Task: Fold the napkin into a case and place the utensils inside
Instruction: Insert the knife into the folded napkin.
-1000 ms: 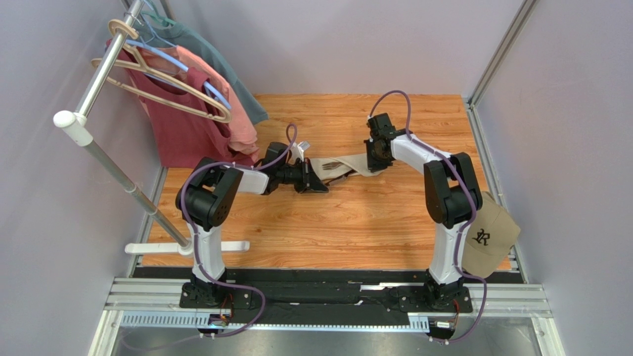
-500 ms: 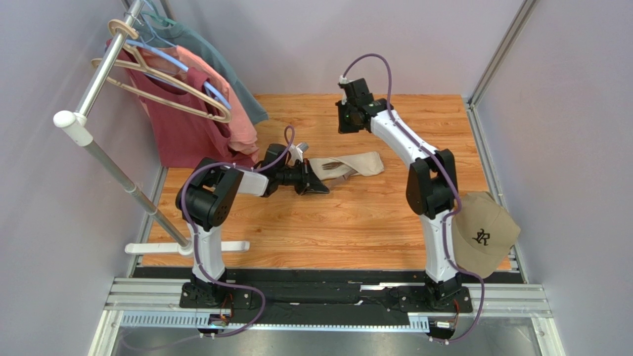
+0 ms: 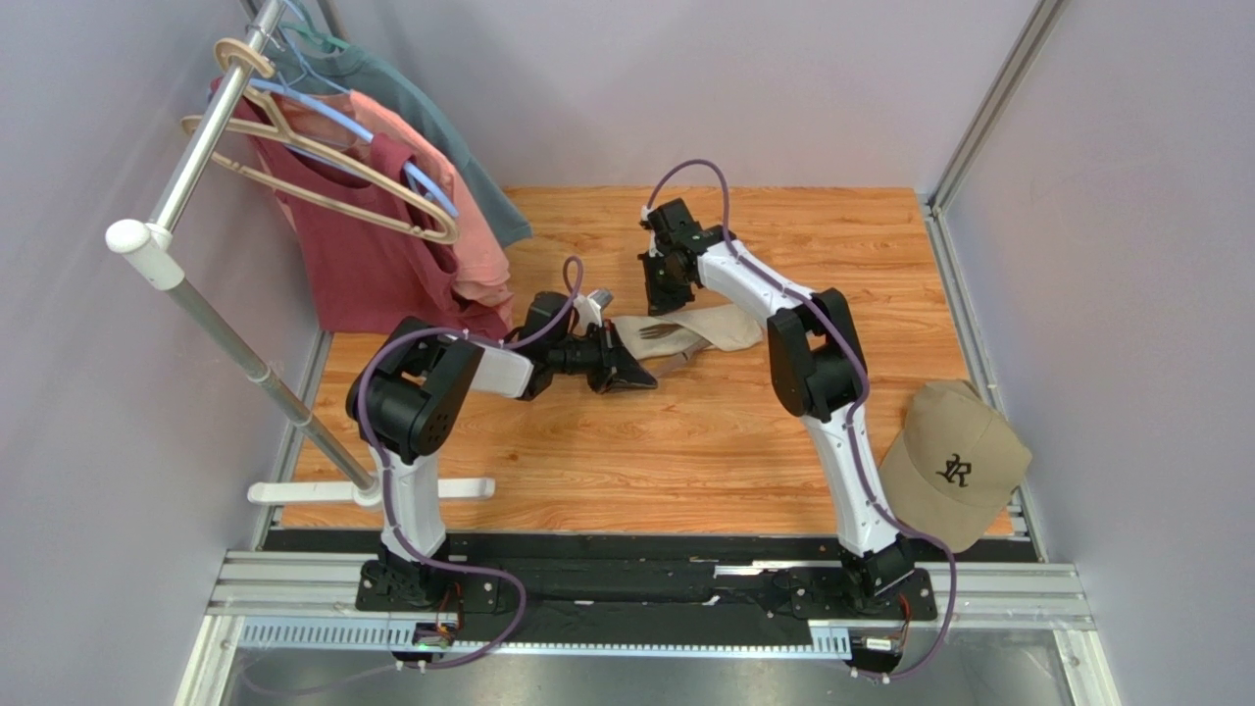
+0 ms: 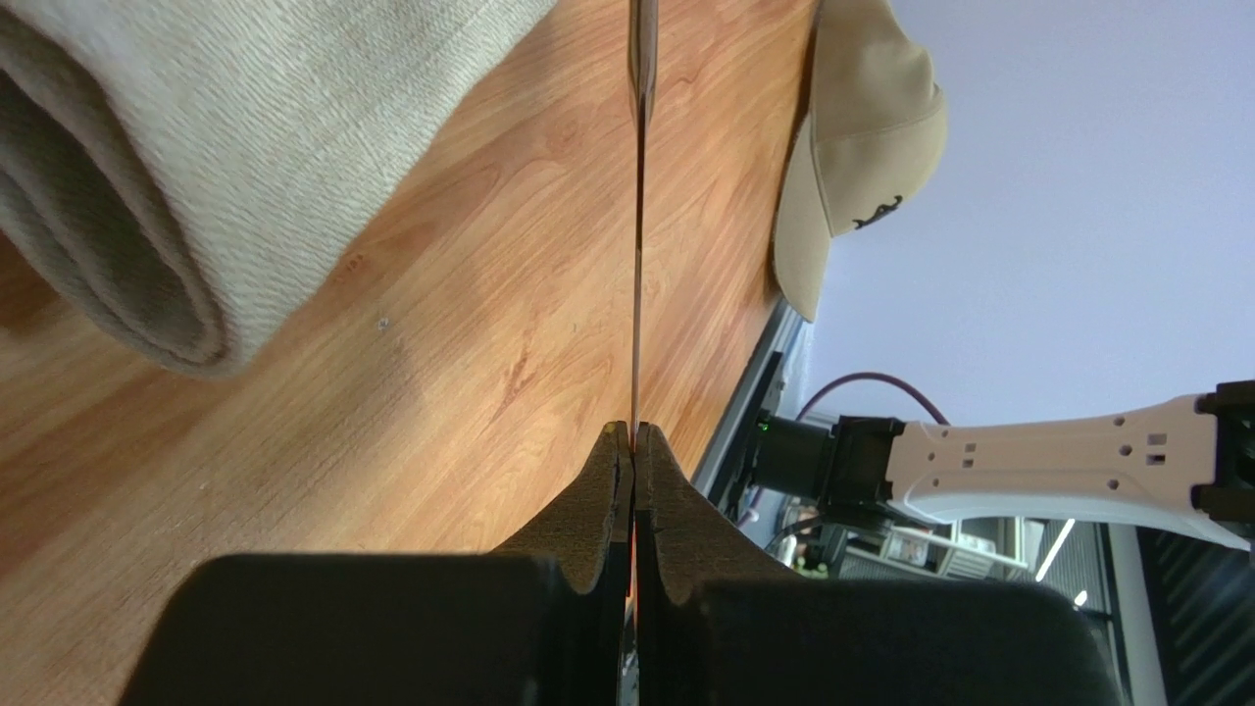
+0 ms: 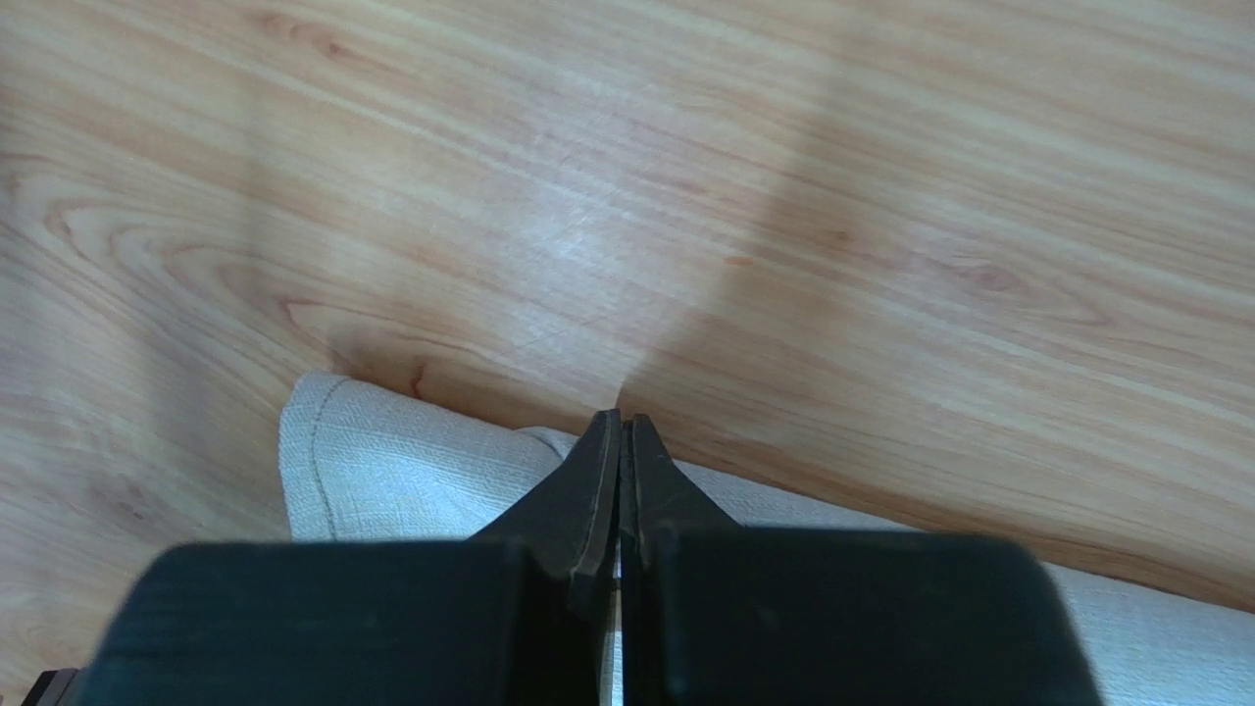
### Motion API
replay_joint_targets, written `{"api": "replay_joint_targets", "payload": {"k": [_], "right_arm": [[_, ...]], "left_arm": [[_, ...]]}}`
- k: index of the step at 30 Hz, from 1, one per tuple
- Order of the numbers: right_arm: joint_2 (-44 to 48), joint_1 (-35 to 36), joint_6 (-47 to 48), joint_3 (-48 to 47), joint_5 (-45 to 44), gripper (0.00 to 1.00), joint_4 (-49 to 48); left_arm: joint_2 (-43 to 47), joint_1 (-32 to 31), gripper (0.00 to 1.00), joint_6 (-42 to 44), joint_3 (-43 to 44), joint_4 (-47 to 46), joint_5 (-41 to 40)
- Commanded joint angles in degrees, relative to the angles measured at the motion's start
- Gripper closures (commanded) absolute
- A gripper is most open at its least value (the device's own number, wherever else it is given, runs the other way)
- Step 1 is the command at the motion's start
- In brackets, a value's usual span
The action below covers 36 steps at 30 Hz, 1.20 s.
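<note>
Pinching a slim dark metal knife (image 4: pixel 637 294), left gripper (image 4: pixel 634 434) readies it beside the folded beige cloth case (image 4: pixel 221 162); right gripper (image 5: pixel 620 427) hovers clenched, empty.

The napkin (image 5: pixel 398 471) is coarse, matt woven cloth; the counter (image 5: pixel 884 191) is grained wood with a soft sheen; the knife (image 4: pixel 641 66) is smooth, shiny metal.

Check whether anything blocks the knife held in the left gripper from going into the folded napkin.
Nothing visible does. The left gripper is shut on the knife, which runs alongside the napkin with only bare table between them. The fork shows at the napkin's open end. The right gripper, shut, hangs over its far edge.
</note>
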State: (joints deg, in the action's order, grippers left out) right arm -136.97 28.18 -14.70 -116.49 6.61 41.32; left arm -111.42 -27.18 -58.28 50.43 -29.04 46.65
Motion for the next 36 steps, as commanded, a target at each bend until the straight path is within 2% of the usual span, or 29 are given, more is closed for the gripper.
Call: {"api": "replay_joint_targets", "payload": {"k": [1, 7, 21, 27, 36], "right_arm": [[1.17, 1.7, 2.65, 2.57, 2.17, 1.0, 0.6], [5.3, 1.7, 2.75, 10.83, 5.25, 1.0, -1.85], [7.77, 2.05, -0.42, 14.79, 11.31, 1.0, -3.79], [12.32, 0.82, -0.51, 15.15, 8.86, 1.0, -4.05], [22.53, -6.82, 1.95, 19.53, -1.84, 0.79, 0.43]], "left_arm": [[2.08, -0.51, 1.0, -0.34, 0.1, -1.11, 1.07], [0.51, -0.24, 1.0, 2.47, 3.0, 1.52, 2.04], [-6.44, -0.24, 1.0, -0.16, 3.79, -5.5, 1.68], [-6.18, -0.24, 1.0, 0.27, 3.44, -5.68, 2.74], [-6.62, -0.24, 0.98, 0.01, 4.67, -3.22, 4.15]]}}
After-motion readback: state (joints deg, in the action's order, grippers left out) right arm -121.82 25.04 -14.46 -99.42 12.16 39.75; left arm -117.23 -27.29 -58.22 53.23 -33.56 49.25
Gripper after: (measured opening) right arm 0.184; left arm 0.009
